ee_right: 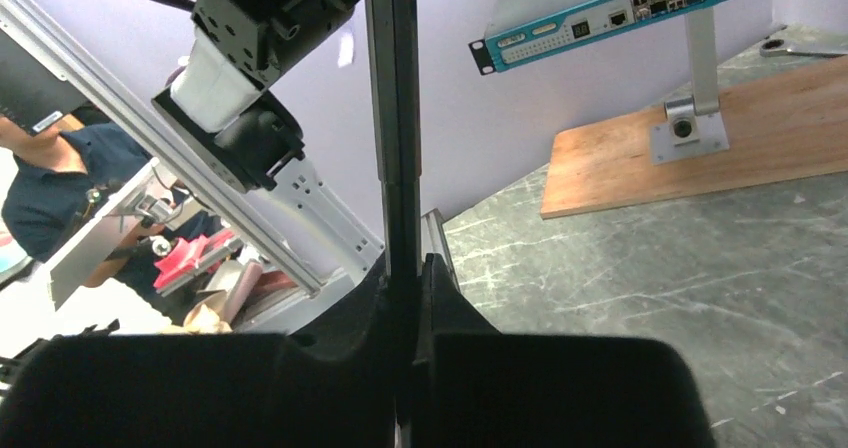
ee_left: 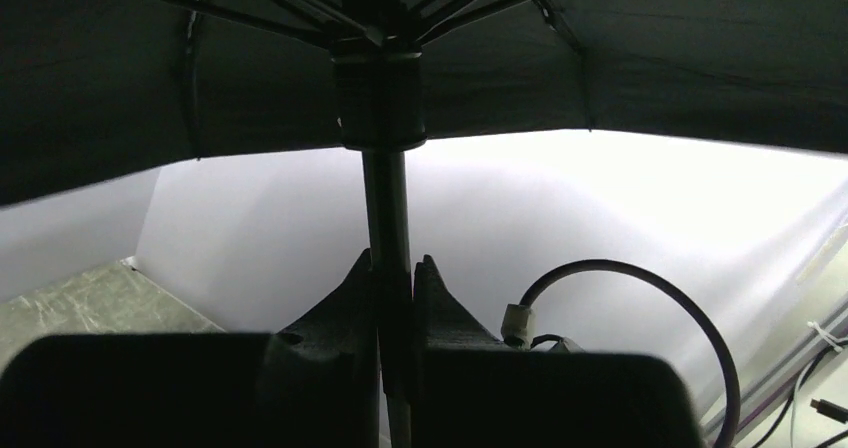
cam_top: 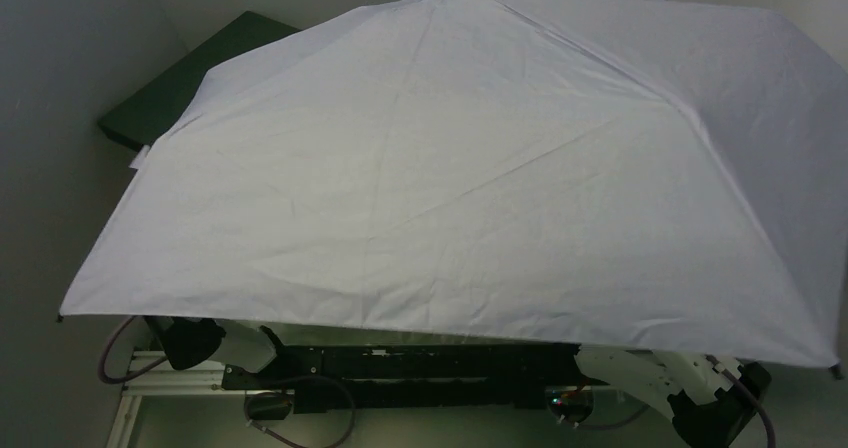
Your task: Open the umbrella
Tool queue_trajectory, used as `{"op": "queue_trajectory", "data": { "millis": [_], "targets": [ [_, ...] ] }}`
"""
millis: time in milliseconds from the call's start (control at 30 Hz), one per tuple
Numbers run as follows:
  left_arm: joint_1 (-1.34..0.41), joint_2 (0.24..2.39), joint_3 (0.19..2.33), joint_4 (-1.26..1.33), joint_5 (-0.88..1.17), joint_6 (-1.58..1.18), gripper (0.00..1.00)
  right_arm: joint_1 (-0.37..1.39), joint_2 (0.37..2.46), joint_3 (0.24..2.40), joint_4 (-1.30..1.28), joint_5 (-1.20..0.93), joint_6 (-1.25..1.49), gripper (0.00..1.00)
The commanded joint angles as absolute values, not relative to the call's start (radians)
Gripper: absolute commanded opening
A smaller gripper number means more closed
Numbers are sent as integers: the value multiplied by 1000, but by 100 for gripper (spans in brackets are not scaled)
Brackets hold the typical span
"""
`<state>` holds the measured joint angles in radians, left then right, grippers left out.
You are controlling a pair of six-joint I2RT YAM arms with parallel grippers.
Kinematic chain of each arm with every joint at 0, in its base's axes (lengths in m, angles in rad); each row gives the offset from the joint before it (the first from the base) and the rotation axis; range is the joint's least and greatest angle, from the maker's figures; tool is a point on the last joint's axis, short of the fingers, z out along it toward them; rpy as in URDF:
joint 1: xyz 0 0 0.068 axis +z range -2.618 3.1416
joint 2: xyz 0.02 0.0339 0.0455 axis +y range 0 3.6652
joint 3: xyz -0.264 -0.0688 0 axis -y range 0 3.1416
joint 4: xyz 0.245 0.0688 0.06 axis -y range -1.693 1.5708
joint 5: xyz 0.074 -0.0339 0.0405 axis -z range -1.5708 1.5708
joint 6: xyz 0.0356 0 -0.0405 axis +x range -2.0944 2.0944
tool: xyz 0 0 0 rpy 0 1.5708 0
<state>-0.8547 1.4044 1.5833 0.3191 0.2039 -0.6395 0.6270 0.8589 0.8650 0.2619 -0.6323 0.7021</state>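
1. the umbrella (cam_top: 450, 168) stands open. Its pale canopy is stretched taut and spreads from the near edge of the table (cam_top: 170, 98) toward the far edge. it hides nearly all of the top, and only the far left corner shows past it.
2. under the canopy, the left wrist view shows the runner (ee_left: 378, 98) high on the shaft (ee_left: 385, 208), with the ribs (ee_left: 250, 18) splayed outward. i judge the opening itself done.
3. what is left, as far as i can judge, is only to check that the runner has latched and then to set the umbrella down or let it go. the latch itself cannot be made out.
4. the left gripper (ee_left: 396, 273) is closed tight on the shaft below the runner, both fingers pressed against it.
5. the right gripper (ee_right: 408, 268) is likewise clamped on the shaft (ee_right: 392, 118), with no gap showing. of the two, the left sits higher.
6. counts: one umbrella, one shaft, one runner and two grippers, both holding the same shaft. the ribs are too dark to count.
7. further out, the right wrist view shows one wooden board (ee_right: 700, 158) lying on the table — one network switch (ee_right: 620, 8) is raised on a metal post above it.
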Motion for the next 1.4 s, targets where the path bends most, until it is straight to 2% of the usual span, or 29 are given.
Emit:
{"op": "queue_trajectory", "data": {
  "millis": [0,33,67,200,233,300,367,533,700,867,967,1133,1167,1233,1267,1367],
  "targets": [
    [-857,1361,1579,379,247,-547,0,625,854,907,275,-600,768,0],
    [-857,1363,1580,370,272,-531,6,625,854,916,275,-596,765,0],
    [-856,1364,1575,369,299,-523,15,624,856,926,273,-586,760,0],
    [-856,1341,1505,390,328,-516,63,624,867,986,256,-556,729,0],
    [-856,1330,1484,384,327,-510,71,624,870,1004,251,-546,724,0],
    [-857,1308,1442,368,327,-496,80,624,873,1034,240,-514,713,0],
    [-856,1277,1383,376,325,-489,85,623,874,1057,234,-485,703,0],
    [-856,1188,1231,408,302,-490,89,624,871,1083,247,-405,691,0],
    [-858,1095,1129,365,371,-476,86,624,880,1133,208,-336,661,0],
    [-866,1062,1014,401,452,-520,73,624,907,1180,197,-337,654,0],
    [-893,1075,959,454,484,-546,66,625,913,1184,210,-329,660,0],
    [-961,1161,941,553,544,-585,63,625,917,1165,230,-335,674,0],
    [-971,1190,944,588,566,-596,60,624,917,1159,239,-339,678,0],
    [-979,1220,937,651,611,-624,41,624,916,1154,244,-364,684,0],
    [-981,1224,924,682,618,-635,27,623,910,1147,243,-362,678,0],
    [-983,1226,887,729,610,-662,8,625,875,1083,299,-364,703,0]
  ]
}}
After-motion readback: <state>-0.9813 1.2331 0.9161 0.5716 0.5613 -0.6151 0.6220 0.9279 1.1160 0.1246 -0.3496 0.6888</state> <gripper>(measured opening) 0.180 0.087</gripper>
